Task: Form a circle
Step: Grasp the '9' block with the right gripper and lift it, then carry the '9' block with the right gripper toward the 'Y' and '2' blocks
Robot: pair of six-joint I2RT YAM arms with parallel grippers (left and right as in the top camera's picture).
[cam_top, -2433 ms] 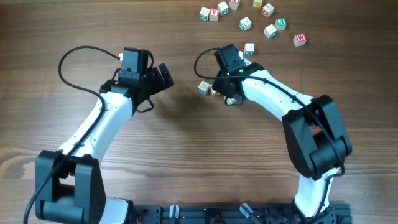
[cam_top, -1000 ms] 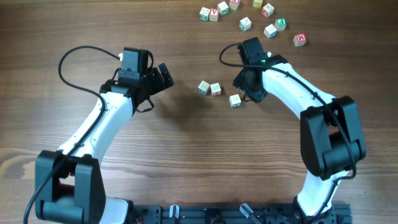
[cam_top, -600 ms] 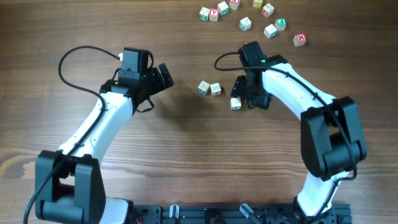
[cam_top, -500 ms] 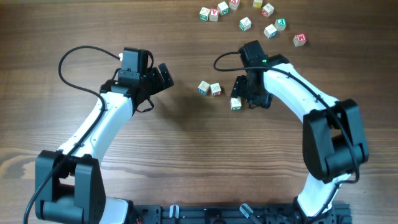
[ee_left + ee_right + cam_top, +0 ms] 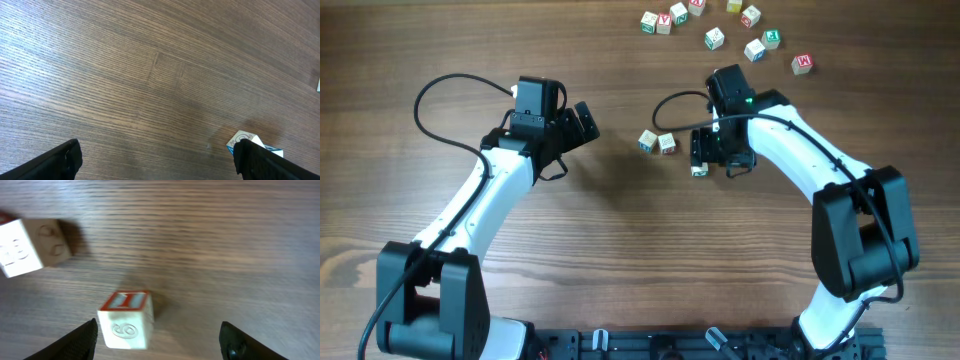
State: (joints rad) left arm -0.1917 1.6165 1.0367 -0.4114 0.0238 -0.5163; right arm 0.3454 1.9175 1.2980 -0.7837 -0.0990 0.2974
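Three small white letter cubes lie mid-table as the loose makings of the circle. Two of them [image 5: 648,141] [image 5: 667,143] touch side by side. The third cube [image 5: 699,169], red-sided [image 5: 126,325], lies a short gap to their right. My right gripper [image 5: 712,158] [image 5: 160,342] hovers over that cube, open. The cube sits between the fingers, close to the left fingertip [image 5: 82,339], and is not clamped. My left gripper [image 5: 583,121] [image 5: 160,161] stands open left of the pair and holds nothing. A blue-faced cube [image 5: 244,140] shows by its right fingertip.
Several more letter cubes [image 5: 715,38] are scattered along the far edge of the wooden table, from the centre [image 5: 663,20] to the right [image 5: 803,63]. A neighbouring cube [image 5: 27,247] sits at the left of the right wrist view.
My right gripper has swung right and toward me from behind the third cube to straddle it, and its jaws have widened. The left arm has stayed still.
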